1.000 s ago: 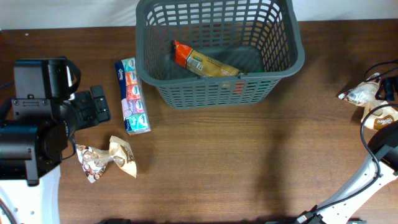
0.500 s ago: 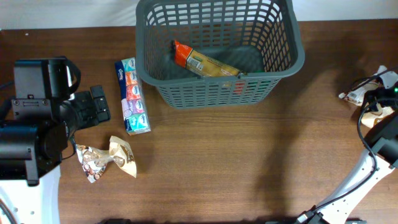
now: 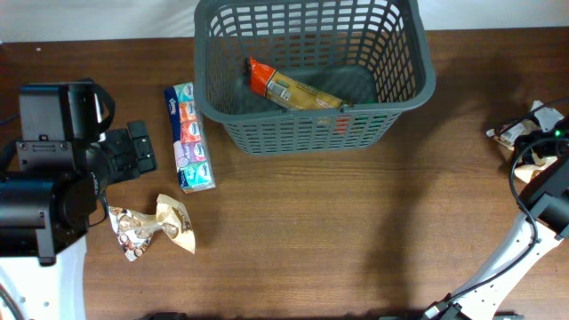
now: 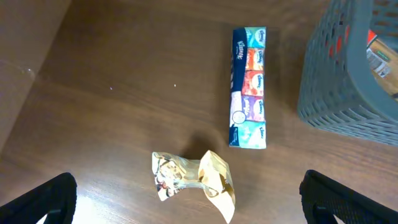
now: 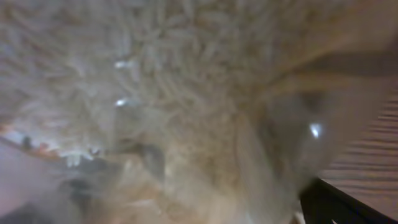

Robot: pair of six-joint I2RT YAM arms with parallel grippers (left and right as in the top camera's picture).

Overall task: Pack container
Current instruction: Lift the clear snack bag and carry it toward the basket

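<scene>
The dark grey container [image 3: 293, 133] stands at the back centre with an orange and yellow packet [image 3: 289, 87] lying in it. Its corner shows in the left wrist view [image 4: 348, 74]. My left gripper [image 3: 138, 151] is open and empty, left of a long tissue pack [image 3: 189, 136] and above a crumpled snack bag [image 3: 153, 227]. In the left wrist view the open fingers [image 4: 193, 205] frame that snack bag [image 4: 193, 177] and the tissue pack [image 4: 249, 87]. My right gripper [image 3: 538, 138] sits on the clear snack bag [image 3: 508, 133] at the right edge. A clear bag [image 5: 186, 93] fills its wrist view, hiding all but one fingertip.
The snack bag's brownish part [image 3: 544, 166] lies just under my right gripper by the table's right edge. My left arm's wrist and forearm take up the left side. Bare wood [image 3: 356, 231] runs in front of the container.
My right gripper has moved left and down onto the snack bag at the right edge, now covering part of it. The left arm and the other items have not moved.
</scene>
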